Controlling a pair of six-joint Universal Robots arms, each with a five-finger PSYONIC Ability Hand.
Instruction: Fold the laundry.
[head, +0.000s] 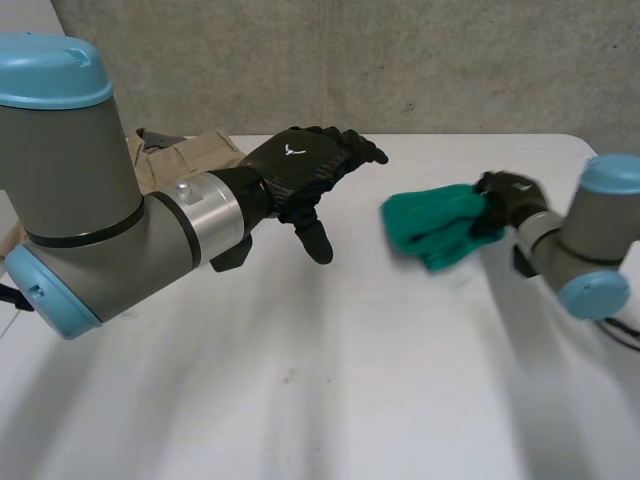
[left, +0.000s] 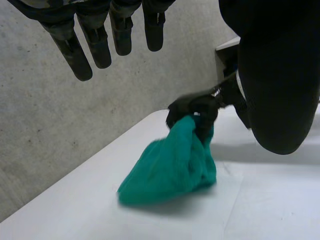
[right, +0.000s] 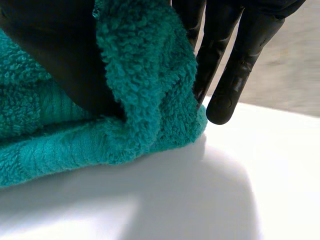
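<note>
The green towel (head: 435, 225) sits folded at the far right of the white table (head: 330, 400), its right end gathered up in the right hand (head: 508, 200). The right wrist view shows a thick fold of terry clamped between the thumb and the fingers (right: 235, 60), while the lower part of the cloth rests on the tabletop. That pinch at one end looks meant for moving the towel aside to the right; it is already folded. The left hand (head: 300, 170) hovers above the middle of the table, well apart from the towel, with its fingers (left: 97, 42) straight, spread and holding nothing. It seems poised to go on to the tan garment at the left. Behind the left arm, at the far left, a tan garment (head: 185, 155) lies in a heap. The towel is close to the table's far edge and right edge, so the safer room for laying the next piece flat is the wide bare surface toward the near middle.
</note>
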